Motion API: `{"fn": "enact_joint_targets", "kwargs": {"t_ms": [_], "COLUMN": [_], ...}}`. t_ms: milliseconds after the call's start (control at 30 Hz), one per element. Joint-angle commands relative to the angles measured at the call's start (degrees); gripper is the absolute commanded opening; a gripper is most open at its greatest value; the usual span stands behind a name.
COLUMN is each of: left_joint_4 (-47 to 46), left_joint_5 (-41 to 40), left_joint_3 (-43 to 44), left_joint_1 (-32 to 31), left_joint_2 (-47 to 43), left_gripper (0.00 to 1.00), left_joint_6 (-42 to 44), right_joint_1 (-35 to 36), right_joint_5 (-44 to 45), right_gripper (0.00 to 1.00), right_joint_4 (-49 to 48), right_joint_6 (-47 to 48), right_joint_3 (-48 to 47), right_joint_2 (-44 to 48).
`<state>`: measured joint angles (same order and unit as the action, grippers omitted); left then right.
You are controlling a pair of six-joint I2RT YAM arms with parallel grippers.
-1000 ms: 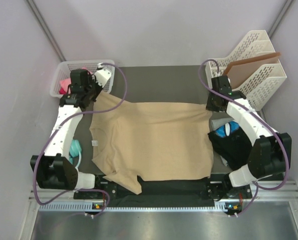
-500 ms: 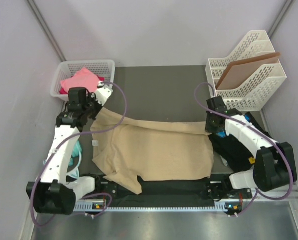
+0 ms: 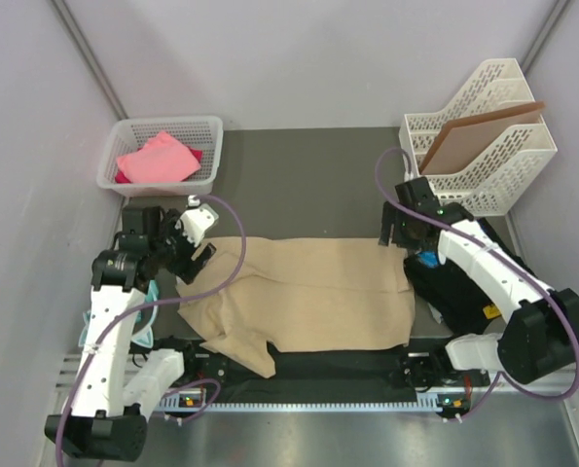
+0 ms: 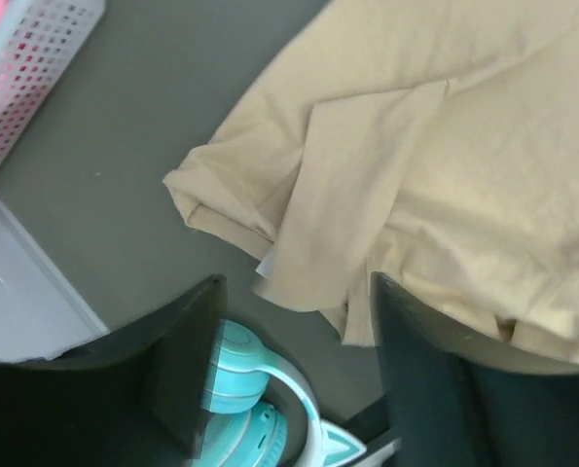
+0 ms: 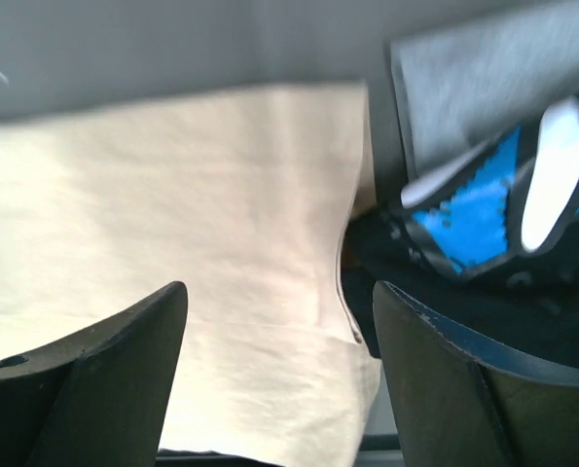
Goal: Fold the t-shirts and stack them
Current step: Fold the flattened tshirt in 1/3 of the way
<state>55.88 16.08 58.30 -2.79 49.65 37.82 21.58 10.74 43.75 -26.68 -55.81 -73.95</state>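
Observation:
The tan t-shirt (image 3: 308, 292) lies folded across the middle of the table, its far edge laid over to about the middle, with a sleeve bunched at its left end (image 4: 270, 195). My left gripper (image 3: 185, 261) hovers over that left end, open (image 4: 294, 370), with nothing between its fingers. Over the shirt's far right corner (image 5: 221, 243) my right gripper (image 3: 394, 233) is open too (image 5: 279, 375) and holds nothing. A pink t-shirt (image 3: 158, 156) lies in the white basket (image 3: 206, 131) at the back left. Black and blue t-shirts (image 3: 450, 287) sit heaped under the right arm (image 5: 474, 214).
Teal headphones (image 3: 145, 292) lie on the table just left of the tan shirt, right under my left gripper (image 4: 245, 389). A white file rack (image 3: 508, 161) holding a brown board (image 3: 479, 131) stands at the back right. The basket's corner (image 4: 26, 58) shows in the left wrist view.
Both grippers carried the tan shirt's far edge toward the near side, folding its far part over, then opened and let it go. The pink shirt in the basket is uncovered now.

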Motion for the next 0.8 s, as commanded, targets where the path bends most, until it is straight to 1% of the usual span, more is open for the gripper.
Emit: {"fn": "enact_joint_targets", "kwargs": {"t_ms": [0,133,167,200,300,333,400,433,567,767], "left_joint_4": [4.0,-0.8,-4.4,-6.1,-12.3,-13.2,-13.9,-14.0,-14.0,-17.3], "left_joint_5": [1.4,0.7,0.5,0.4,0.3,0.1,0.4,1.1,2.8,1.6], "left_joint_3": [4.5,6.4,6.5,6.6,6.7,6.7,6.8,6.8,6.8,4.1], "left_joint_1": [-0.1,0.0,-0.1,-0.1,-0.1,-0.1,-0.1,-0.1,-0.2,-0.3], "left_joint_2": [0.3,3.0,3.7,4.6,9.2,12.5,15.9,19.2,26.1,30.8], "left_gripper": [0.90,0.90,0.90,0.90,0.89,0.87,0.84,0.82,0.75,0.74], "left_joint_6": [0.2,-0.9,-1.4,-2.0,-4.0,-4.7,-5.0,-5.2,-6.8,-7.8], "right_joint_1": [0.2,0.2,0.2,0.1,0.3,0.2,0.2,0.3,0.1,0.0], "right_joint_5": [2.0,1.9,1.6,1.2,-0.2,-0.5,-0.8,-1.0,-0.6,-1.0], "right_gripper": [0.76,0.74,0.73,0.71,0.67,0.67,0.65,0.65,0.64,0.63], "right_joint_4": [0.5,-2.2,-2.9,-3.5,-5.7,-6.8,-7.7,-8.3,-8.9,-10.3], "right_joint_6": [0.0,-0.1,-0.3,-0.5,-1.4,-1.7,-2.2,-2.3,-2.1,-2.1], "right_joint_3": [-8.8,-10.8,-10.7,-10.7,-9.8,-8.6,-7.5,-6.4,-5.2,-6.3], "right_joint_2": [-3.8,-9.7,-12.1,-13.4,-17.4,-18.0,-18.7,-18.7,-18.7,-22.8]}}
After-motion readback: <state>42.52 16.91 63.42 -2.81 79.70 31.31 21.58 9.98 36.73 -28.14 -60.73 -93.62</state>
